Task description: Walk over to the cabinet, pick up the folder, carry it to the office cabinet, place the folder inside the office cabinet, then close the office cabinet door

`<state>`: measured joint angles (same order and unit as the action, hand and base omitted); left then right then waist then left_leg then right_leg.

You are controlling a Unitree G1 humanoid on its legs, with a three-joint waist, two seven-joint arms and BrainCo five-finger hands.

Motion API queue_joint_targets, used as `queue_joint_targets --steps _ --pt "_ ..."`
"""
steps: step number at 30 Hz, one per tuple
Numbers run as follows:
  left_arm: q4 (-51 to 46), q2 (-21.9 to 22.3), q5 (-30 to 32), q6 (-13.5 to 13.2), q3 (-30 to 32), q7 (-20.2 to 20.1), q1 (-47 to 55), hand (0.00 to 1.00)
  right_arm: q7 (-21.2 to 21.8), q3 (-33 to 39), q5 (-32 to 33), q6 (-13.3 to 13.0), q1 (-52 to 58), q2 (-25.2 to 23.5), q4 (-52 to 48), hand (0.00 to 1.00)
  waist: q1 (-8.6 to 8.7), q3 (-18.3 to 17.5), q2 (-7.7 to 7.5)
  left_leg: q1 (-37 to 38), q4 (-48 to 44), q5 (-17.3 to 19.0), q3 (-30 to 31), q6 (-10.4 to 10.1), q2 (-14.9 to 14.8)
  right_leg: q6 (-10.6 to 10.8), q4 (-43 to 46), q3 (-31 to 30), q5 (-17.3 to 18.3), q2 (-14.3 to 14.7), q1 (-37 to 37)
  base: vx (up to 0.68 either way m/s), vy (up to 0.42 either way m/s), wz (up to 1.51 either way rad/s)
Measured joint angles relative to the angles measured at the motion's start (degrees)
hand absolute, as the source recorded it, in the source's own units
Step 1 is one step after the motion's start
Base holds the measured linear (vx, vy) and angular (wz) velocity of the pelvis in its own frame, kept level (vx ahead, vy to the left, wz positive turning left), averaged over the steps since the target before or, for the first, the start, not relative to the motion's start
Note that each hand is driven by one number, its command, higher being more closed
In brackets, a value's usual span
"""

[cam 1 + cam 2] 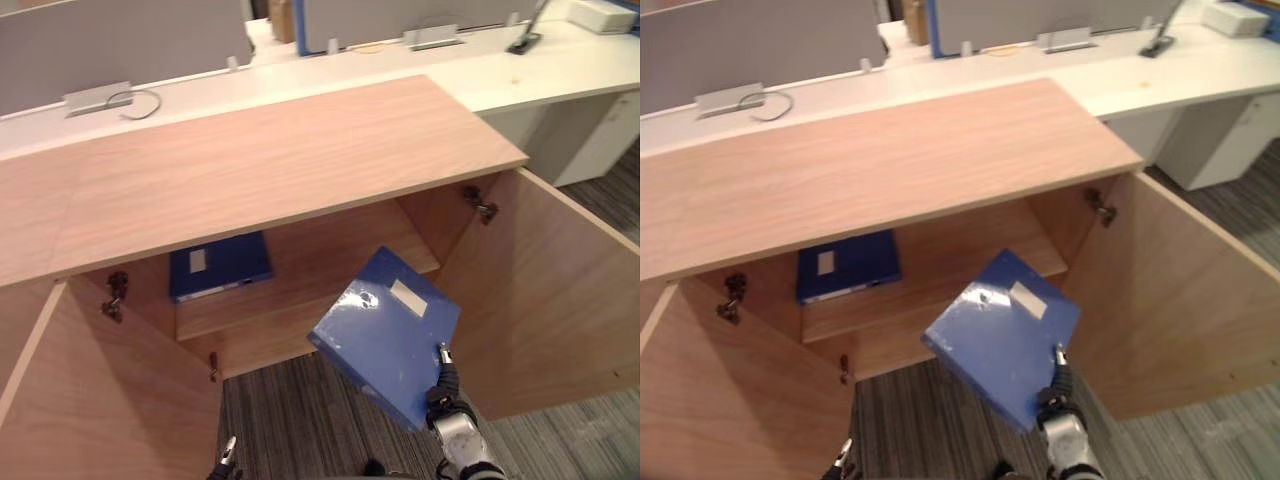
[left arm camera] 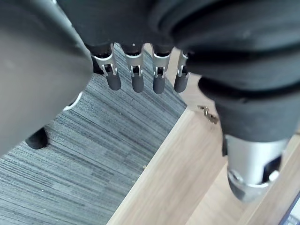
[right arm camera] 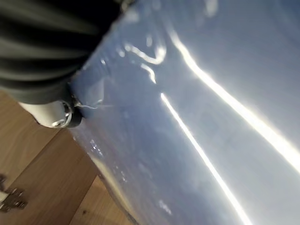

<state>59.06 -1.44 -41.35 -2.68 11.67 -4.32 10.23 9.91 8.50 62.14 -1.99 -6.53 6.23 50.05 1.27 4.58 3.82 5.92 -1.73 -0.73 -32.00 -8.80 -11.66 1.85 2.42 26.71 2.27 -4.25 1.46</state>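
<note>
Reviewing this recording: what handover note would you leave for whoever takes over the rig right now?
The right hand is shut on the blue folder, held tilted in front of the open office cabinet, not yet inside.
The left hand is open, low by the left door, holding nothing.
A second folder lies flat on the shelf inside.
Done: pickup and carry. Left: put the blue folder in, release it, then close the left door and the right door, both wide open.
</note>
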Motion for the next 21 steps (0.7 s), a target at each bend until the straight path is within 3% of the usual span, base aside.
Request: queue_joint_targets --steps 3,5,7,9,14,18,19,20,21 --pt "-0.1 -0.5 -0.3 -0.4 0.0 0.1 -0.1 0.0 -1.0 2.9 -0.1 0.1 -3.6 0.6 5.5 1.0 -1.11 0.6 -0.41 -3.2 -6.4 0.1 1.5 0.0 -1.2 0.0 -0.1 2.9 0.0 -1.0 1.0 0.04 -0.085 0.41" --pt "-0.5 -0.8 -1.2 -0.9 0.1 0.1 0.0 0.0 -1.6 5.4 -0.2 0.2 -5.5 2.1 9.3 1.0 -1.83 2.4 -0.72 -5.5 -16.6 0.4 1.4 0.6 -3.3 0.0 -0.2 5.2 0.0 -2.0 4.4 0.0 -0.113 0.35" --pt "-1.0 -1.1 -1.2 -1.3 0.6 0.1 0.1 0.0 -2.2 6.7 -0.1 0.1 -6.8 3.8 10.8 1.0 -2.48 2.8 -0.56 -8.7 -24.7 0.4 1.4 0.7 -5.3 0.0 -1.2 5.9 0.0 -2.1 5.9 -0.02 -0.079 0.18" --pt "-1.8 -0.9 -1.2 -1.7 1.1 -0.3 0.1 0.0 -2.8 8.7 -0.2 0.0 -8.8 5.8 10.9 1.0 -2.48 3.7 -0.08 -12.1 -30.1 2.4 1.6 2.1 -6.5 -0.2 -2.4 6.0 0.1 -2.1 6.3 -0.04 -0.041 0.13" --pt "-1.6 -1.2 -0.9 -1.4 1.1 -0.8 1.1 0.0 -3.3 14.1 -0.2 -1.0 -13.4 9.1 10.9 1.0 -2.56 6.6 0.73 -12.1 -25.7 3.6 1.6 2.9 -4.2 0.9 -2.2 6.1 -0.9 -3.1 4.3 0.0 0.108 0.08" --pt "-1.1 -1.1 0.4 -0.4 1.1 -1.0 3.5 0.0 -3.4 13.9 0.2 -1.6 -15.3 8.8 11.0 1.0 -4.03 8.9 1.34 -16.8 -34.7 2.9 4.2 3.1 -5.4 0.9 -3.9 4.3 -2.0 -3.6 4.3 0.0 0.046 -0.12" --pt "-0.6 -0.9 0.5 0.0 1.1 -1.1 4.4 0.0 -3.4 13.9 0.3 -1.7 -15.4 8.5 10.9 1.0 -4.17 9.2 0.87 -17.9 -33.6 6.2 5.6 3.1 -4.2 1.3 -4.1 3.8 -2.6 -4.0 4.4 0.08 0.06 -0.32" --pt "0.0 -0.3 0.7 0.3 1.1 -1.1 5.2 0.0 -3.4 13.9 0.6 -1.9 -15.6 8.3 10.9 1.0 -4.12 9.1 1.09 -17.5 -25.5 7.7 7.9 3.1 -1.1 1.6 -4.0 3.0 -2.8 -4.6 4.0 0.07 0.095 -0.33" --pt "0.0 0.1 0.8 0.5 1.1 -1.2 5.8 0.0 -3.5 13.9 1.1 -1.9 -15.8 8.2 10.9 1.0 -4.09 9.1 1.23 -16.7 -20.7 7.2 8.8 3.1 0.0 1.9 -4.0 2.6 -3.0 -4.8 3.7 0.06 0.164 -0.62"
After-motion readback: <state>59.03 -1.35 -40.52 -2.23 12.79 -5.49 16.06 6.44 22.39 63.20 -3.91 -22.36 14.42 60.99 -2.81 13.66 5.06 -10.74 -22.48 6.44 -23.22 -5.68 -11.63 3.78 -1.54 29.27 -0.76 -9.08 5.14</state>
